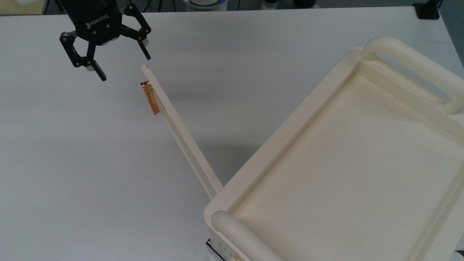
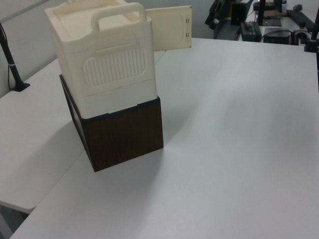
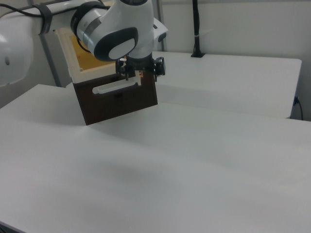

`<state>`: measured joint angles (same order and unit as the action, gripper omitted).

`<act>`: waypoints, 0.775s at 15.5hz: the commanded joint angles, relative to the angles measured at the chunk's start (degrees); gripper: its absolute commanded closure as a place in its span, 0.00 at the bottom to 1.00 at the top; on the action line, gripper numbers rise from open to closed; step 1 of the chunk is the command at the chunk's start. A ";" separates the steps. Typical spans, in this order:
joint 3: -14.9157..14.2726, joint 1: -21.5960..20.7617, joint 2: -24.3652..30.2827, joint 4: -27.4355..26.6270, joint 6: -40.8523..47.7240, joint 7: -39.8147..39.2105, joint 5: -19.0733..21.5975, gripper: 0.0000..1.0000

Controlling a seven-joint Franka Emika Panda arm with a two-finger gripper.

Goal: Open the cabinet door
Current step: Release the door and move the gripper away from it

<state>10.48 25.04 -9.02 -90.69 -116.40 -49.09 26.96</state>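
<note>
The cabinet door (image 1: 181, 139) stands swung wide open, a thin cream strip running from the cabinet's corner toward the top view's upper left. Its copper bar handle (image 1: 150, 98) sits near the free end. My gripper (image 1: 125, 67) hangs open just beyond that free end, holding nothing, with one fingertip (image 1: 148, 56) a short gap from the door's tip. In the left view the door (image 2: 169, 27) shows as a flat panel sticking out behind the cabinet (image 2: 102, 59), with the gripper (image 2: 218, 11) to its right. In the right view the gripper (image 3: 141, 73) hangs over the door's edge (image 3: 114, 87).
The cream cabinet has a recessed top (image 1: 344, 163) with thick tube handles (image 1: 413, 69) at both ends and stands on a dark brown box (image 2: 124, 134). White table (image 1: 90, 174) spreads around it. A black post (image 2: 12, 64) stands at the left view's left edge.
</note>
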 commanded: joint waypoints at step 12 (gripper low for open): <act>-4.41 0.63 5.76 1.04 18.31 3.46 -8.76 0.00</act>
<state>6.27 26.21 -5.48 -89.15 -100.53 -48.79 19.82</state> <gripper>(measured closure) 0.000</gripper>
